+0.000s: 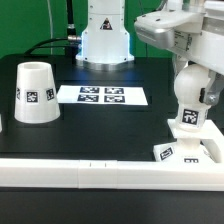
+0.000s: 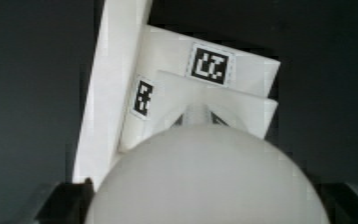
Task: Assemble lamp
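Note:
My gripper (image 1: 192,82) is shut on the round white bulb (image 1: 193,98) and holds it upright at the exterior view's right. The bulb's tagged stem (image 1: 190,119) points down onto the flat square base (image 1: 200,152); I cannot tell whether it is seated. In the wrist view the bulb (image 2: 202,170) fills the foreground between my dark fingers (image 2: 60,205), and the base (image 2: 202,70) with its tags lies beneath it. The tapered cone shade (image 1: 35,93) stands upright, apart, at the exterior view's left.
The marker board (image 1: 100,95) lies in the middle of the black table. A long white rail (image 1: 90,172) runs along the table's front edge, and the base rests against it; the rail also shows in the wrist view (image 2: 108,100). The robot's pedestal (image 1: 105,40) stands behind.

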Available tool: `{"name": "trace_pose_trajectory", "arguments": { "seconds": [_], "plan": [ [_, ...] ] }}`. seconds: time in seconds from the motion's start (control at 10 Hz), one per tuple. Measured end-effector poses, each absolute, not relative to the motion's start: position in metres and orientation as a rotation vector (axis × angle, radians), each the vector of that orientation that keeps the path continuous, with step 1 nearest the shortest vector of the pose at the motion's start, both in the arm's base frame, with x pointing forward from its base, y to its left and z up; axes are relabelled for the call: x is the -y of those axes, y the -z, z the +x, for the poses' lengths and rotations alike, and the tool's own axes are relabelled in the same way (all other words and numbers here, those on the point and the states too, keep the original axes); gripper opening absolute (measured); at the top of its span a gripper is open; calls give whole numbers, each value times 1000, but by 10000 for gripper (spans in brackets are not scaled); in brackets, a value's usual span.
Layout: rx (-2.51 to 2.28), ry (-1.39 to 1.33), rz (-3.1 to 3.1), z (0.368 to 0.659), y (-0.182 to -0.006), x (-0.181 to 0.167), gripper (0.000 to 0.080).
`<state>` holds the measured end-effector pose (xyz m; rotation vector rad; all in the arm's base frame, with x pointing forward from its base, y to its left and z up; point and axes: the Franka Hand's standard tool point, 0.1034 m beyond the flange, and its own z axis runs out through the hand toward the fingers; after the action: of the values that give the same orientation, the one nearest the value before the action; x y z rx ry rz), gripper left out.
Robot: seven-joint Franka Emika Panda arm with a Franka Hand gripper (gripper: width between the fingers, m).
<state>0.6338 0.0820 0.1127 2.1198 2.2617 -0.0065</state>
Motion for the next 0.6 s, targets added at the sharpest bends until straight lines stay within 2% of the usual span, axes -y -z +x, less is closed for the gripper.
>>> {"name": "trace_pose_trajectory", "arguments": {
  "seconds": [0.6],
  "plan": [
    [-1571, -7, 2724, 632, -112, -81, 577]
  ]
}}
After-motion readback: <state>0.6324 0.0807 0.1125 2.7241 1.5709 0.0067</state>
